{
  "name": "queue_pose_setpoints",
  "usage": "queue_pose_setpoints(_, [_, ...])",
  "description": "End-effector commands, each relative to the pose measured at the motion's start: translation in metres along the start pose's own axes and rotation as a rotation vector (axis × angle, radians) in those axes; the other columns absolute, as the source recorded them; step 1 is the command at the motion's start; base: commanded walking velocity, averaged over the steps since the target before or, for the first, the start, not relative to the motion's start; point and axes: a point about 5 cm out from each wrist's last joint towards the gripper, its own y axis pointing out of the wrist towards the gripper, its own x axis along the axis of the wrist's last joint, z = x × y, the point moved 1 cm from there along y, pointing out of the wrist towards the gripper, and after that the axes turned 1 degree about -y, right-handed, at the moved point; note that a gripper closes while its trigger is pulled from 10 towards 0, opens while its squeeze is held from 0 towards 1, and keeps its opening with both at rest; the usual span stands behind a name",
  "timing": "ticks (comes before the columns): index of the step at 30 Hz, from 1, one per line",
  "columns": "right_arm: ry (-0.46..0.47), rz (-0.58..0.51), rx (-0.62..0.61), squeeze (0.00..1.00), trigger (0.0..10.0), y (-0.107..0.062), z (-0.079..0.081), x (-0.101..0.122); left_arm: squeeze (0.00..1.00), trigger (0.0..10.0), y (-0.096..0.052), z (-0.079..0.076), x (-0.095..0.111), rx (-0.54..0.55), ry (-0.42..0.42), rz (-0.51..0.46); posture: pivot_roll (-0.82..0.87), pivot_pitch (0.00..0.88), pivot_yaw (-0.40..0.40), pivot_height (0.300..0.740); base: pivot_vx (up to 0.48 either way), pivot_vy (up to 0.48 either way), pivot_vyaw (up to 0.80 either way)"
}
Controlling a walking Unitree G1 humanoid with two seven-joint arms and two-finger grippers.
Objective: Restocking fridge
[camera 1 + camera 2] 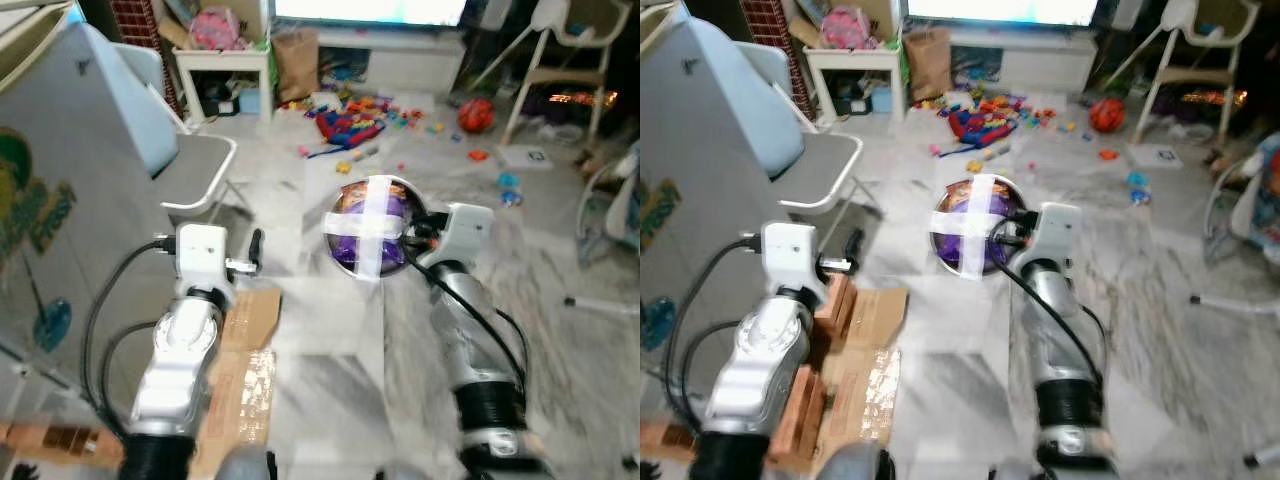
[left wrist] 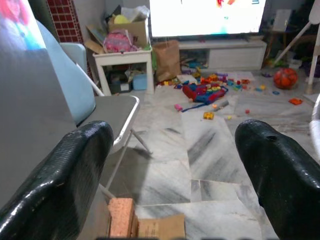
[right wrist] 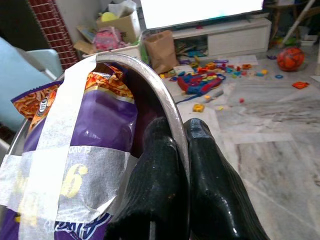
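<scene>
Nearest you are the two arms, low in the head view. Your right gripper [image 3: 175,150] has its jaws pinched shut on the rim of the bowl [image 1: 368,240], one finger inside, one outside. The bowl hangs out ahead at about 12 o'clock, above the marble floor [image 1: 330,330], with a purple snack bag [image 3: 85,150] taped into it by a white cross of tape [image 1: 370,228].

The fridge [image 1: 70,200], grey and with its door apparently shut, fills your 9 to 10 o'clock. A folding chair [image 1: 195,165] stands just beyond it at 11, and flattened cardboard [image 1: 245,350] lies on the floor by your left arm.

Your left gripper [image 2: 175,165] has its jaws spread wide and holds nothing, so it is the likely one for the fridge door.

A rim pinch is a thin hold, so keep the bowl level and turn toward the fridge slowly. Mind the chair as you swing the left arm in. The toys [image 1: 350,120] at 12 to 1 lie well apart from your path.
</scene>
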Motion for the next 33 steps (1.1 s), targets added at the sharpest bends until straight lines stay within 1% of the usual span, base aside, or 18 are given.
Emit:
queue_pose_setpoints(1, [-0.005,-0.031,-0.032,0.0,10.0,0.0005,-0.0122,0.0084,0.0,10.0,0.0019,-0.0095,-0.0007,-0.027,-0.003,0.005,0.04,0.0,-0.009,0.74,0.0,0.469,0.0])
queue_pose_setpoints(3, [-0.01,-0.032,-0.037,0.0,10.0,0.0012,-0.0149,0.0094,0.0,10.0,0.0021,-0.0107,-0.0009,-0.026,-0.009,0.005,0.04,0.0,-0.01,0.74,0.0,0.439,0.0])
queue_pose_setpoints(5, [-0.014,-0.034,-0.043,0.0,10.0,0.001,-0.0182,0.0101,0.0,10.0,-0.0004,-0.0119,-0.0003,-0.03,-0.006,-0.007,0.04,0.0,-0.013,0.74,0.0,0.0,0.0])
queue_pose_setpoints(9, [-0.019,-0.03,-0.051,0.0,10.0,0.0,-0.0207,0.0083,0.0,10.0,-0.0024,-0.0105,-0.002,-0.026,-0.01,-0.003,0.04,0.0,-0.018,0.74,0.0,0.0,0.0])
queue_pose_setpoints(14, [-0.023,-0.021,-0.045,0.0,10.0,-0.0016,-0.0179,0.005,0.0,10.0,-0.0031,-0.0089,-0.0018,-0.025,-0.011,-0.008,0.04,0.0,-0.022,0.74,0.0,0.0,0.0])
queue_pose_setpoints(33, [-0.031,-0.016,-0.046,0.0,10.0,-0.0014,-0.0204,0.0054,0.0,10.0,-0.0034,-0.0093,-0.0048,-0.022,-0.015,0.007,0.04,0.0,-0.025,0.74,0.0,0.0,0.0])
